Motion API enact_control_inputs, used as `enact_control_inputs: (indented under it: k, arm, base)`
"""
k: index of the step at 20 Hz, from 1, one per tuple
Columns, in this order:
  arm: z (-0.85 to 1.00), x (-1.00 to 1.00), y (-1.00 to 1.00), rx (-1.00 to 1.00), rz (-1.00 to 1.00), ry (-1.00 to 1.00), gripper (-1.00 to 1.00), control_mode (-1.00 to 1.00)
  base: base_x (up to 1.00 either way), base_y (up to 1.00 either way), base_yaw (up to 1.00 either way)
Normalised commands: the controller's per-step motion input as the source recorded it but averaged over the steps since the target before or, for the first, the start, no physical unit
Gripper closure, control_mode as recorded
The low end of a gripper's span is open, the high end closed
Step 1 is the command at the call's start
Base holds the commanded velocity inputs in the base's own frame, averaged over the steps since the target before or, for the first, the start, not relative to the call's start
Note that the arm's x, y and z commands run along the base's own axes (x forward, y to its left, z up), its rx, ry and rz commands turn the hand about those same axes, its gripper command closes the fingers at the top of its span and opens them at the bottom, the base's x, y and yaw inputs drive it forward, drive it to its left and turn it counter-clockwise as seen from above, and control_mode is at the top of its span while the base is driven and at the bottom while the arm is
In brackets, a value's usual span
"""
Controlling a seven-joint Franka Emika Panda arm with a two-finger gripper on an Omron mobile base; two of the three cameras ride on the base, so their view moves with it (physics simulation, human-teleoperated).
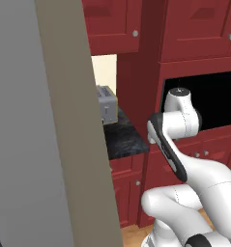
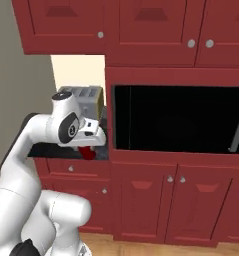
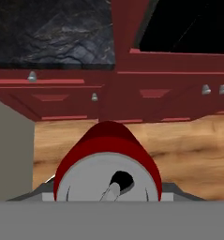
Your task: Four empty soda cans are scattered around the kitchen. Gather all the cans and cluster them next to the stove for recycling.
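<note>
My claw (image 2: pixel 87 148) is gripping 1 red soda can (image 3: pixel 108 164), which is hanging in the air in front of the dark red cabinets (image 2: pixel 141 200), just off the edge of the black marbled countertop (image 1: pixel 124 140). In the hand view its silver top is facing me; my fingertips seem hidden beside it. A silver toaster (image 2: pixel 83 100) is standing on that countertop, beside the black oven (image 2: pixel 176 120).

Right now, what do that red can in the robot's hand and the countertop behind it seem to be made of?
The red can looks like painted metal: glossy red wall, dull silver top with a pull-tab opening. The countertop looks like polished black marble or similar stone, judging by its pale veining; being rendered, that is only appearance.
</note>
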Motion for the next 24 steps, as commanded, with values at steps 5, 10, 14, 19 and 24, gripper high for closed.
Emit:
enact_control_inputs:
  k: [5,10,14,19,24]
  arm:
    - [0.00,0.00,0.00,0.00,0.00,0.00,1.00,1.00]
    - [0.00,0.00,0.00,0.00,0.00,0.00,1.00,1.00]
    - [0.00,0.00,0.00,0.00,0.00,0.00,1.00,1.00]
    - [0.00,0.00,0.00,0.00,0.00,0.00,1.00,1.00]
    - [0.00,0.00,0.00,0.00,0.00,0.00,1.00,1.00]
  base:
    - [0.00,-0.60,-0.32]
    - [0.01,-0.64,-0.30]
    - [0.04,-0.67,-0.27]
    - [0.02,-0.59,-0.31]
    - [0.03,-0.47,-0.32]
